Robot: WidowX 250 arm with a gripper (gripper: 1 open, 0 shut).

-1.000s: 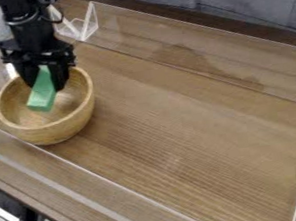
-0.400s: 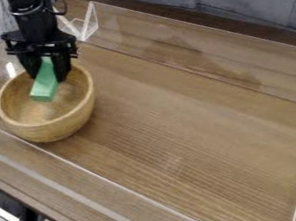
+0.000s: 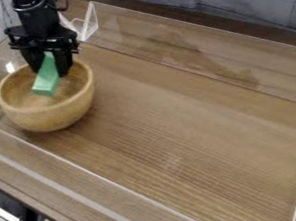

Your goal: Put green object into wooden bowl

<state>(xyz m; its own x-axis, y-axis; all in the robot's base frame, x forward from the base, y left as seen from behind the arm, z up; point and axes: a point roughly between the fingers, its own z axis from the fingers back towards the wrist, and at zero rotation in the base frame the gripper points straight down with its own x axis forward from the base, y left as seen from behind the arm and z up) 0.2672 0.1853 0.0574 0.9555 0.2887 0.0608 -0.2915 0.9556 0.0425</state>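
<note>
Green object [image 3: 47, 80] hangs clenched in the tool [image 3: 47, 66], its long axis sloping downward, with the wooden bowl [image 3: 31, 114] directly beneath, so release should drop it inside.

Arm above hand [image 3: 49, 55] cut off at top edge; green object [image 3: 47, 81] top behind fingers.

Bright green object [image 3: 47, 79] inside a light-tan, grained wooden bowl [image 3: 31, 114]; black gripper [image 3: 49, 65] above the bowl; brown streaked table [image 3: 193, 127].
</note>
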